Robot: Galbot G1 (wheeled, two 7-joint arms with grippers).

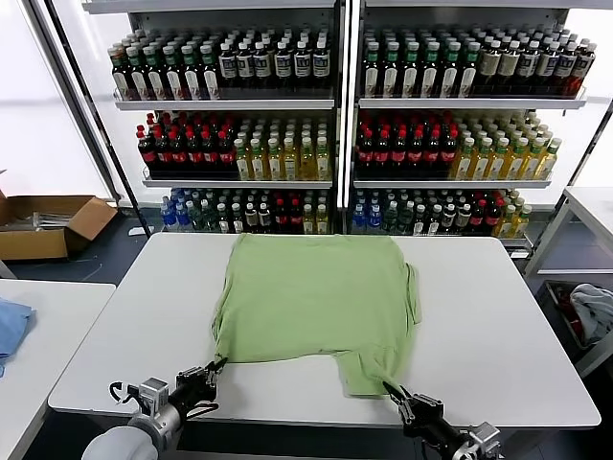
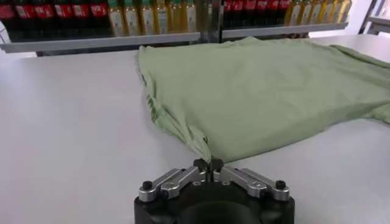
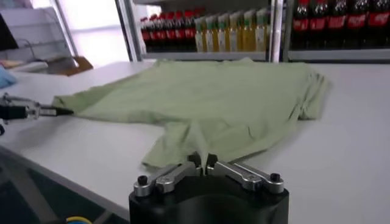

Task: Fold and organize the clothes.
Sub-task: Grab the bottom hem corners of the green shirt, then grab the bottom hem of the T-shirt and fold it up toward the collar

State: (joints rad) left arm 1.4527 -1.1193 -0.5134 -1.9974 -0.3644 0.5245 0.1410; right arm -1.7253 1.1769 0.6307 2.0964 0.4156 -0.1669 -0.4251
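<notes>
Lying flat on the white table (image 1: 498, 316) is the light green shirt (image 1: 311, 292), at the centre. The left gripper (image 1: 216, 365), at 7 o'clock, pinches its near corner; the right gripper (image 1: 391, 388), at 5 o'clock, pinches the sleeve end. Bottle shelves (image 1: 239, 182) stand at 12 o'clock
</notes>
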